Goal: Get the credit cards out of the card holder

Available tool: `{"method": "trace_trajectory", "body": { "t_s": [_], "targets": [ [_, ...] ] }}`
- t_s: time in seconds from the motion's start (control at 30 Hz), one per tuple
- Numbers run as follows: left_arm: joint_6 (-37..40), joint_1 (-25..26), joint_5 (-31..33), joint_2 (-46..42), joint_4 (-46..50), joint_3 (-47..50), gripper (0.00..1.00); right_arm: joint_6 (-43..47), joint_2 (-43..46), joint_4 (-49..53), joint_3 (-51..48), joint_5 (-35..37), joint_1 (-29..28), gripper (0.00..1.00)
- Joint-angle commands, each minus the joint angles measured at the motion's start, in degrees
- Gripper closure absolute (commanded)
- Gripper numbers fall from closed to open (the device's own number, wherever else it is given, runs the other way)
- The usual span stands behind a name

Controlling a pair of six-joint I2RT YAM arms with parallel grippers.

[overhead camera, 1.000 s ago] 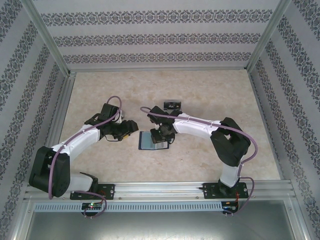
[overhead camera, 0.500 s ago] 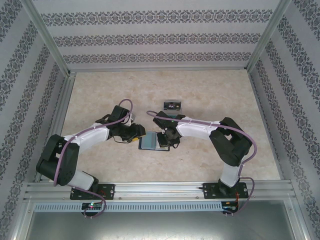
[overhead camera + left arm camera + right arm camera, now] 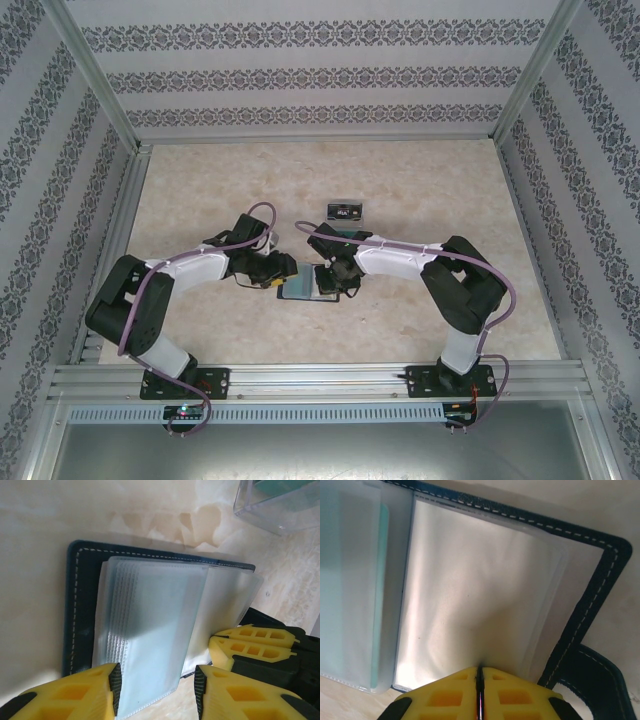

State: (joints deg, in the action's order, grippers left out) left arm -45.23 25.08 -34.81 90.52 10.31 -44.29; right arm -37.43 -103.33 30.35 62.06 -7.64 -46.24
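**A:** Where is the card holder (image 3: 305, 291)?

**B:** In the middle of the tabletop (image 3: 200, 180), lying open and flat between the two arms' tips.

**A:** What does it look like?

**B:** A dark slate-blue cover with pale stitching along the rim. Inside is a fan of frosted clear sleeves (image 3: 150, 630). A short dark clasp tab (image 3: 592, 680) sticks out from one edge.

**A:** And the left gripper (image 3: 157, 687)?

**B:** It's partly open. Its yellow fingers sit on either side of the near edge of the top sleeve. I can't tell if they touch it.

**A:** The right gripper (image 3: 480, 680)?

**B:** Its fingers are pressed together, with the tips down on the other sleeve page.

**A:** Do the wrist cameras add anything?

**B:** The right wrist view picks up the thin edge of a teal credit card (image 3: 383, 580) tucked in a sleeve on the left. The left wrist view takes in the whole fanned stack. It also shows the right gripper's closed fingers alongside, and the corner of a clear box (image 3: 270, 515) just beyond the holder, with something teal in it. From above, the holder is just a small dark rectangle with both arms bent in over it.
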Motion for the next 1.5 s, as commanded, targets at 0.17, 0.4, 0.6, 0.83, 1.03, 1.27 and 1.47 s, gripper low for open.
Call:
{"method": "trace_trajectory", "body": {
  "t_s": [0.17,0.4,0.6,0.83,1.03,1.27,1.47],
  "targets": [
    [-0.43,1.29,-1.58,2.71,-3.6,-1.25,0.55,-1.15,-0.59,-1.53,-1.73,-0.69,0.01,0.88],
    [-0.54,1.64,-1.71,3.49,-4.27,-1.2,0.55,-1.22,-1.02,-1.62,-1.48,-0.89,-0.17,0.88],
    [-1.7,1.73,-4.37,3.87,-7.81,-0.72,0.52,-1.28,-1.37,-1.61,-1.48,-1.06,-0.25,0.88],
    [-2.23,1.92,-6.66,4.41,-10.04,-0.54,0.49,-1.58,-1.38,-1.74,-1.77,-0.97,-0.26,0.88],
    [-1.42,2.55,-7.04,3.93,-10.08,-1.24,0.38,-2.2,-1.22,-2.53,-2.26,-1.58,-0.3,0.87],
    [-0.22,4.74,-9.08,3.87,-11.01,-3.86,0.4,-5.23,2.69,-8.17,-6.23,-3.39,1.51,0.86],
    [1.53,7.33,-9.2,5.87,-8.77,-7.88,0.42,-8.87,9.56,-12.33,-11.68,-2.64,4.69,0.86]
  ]
}}
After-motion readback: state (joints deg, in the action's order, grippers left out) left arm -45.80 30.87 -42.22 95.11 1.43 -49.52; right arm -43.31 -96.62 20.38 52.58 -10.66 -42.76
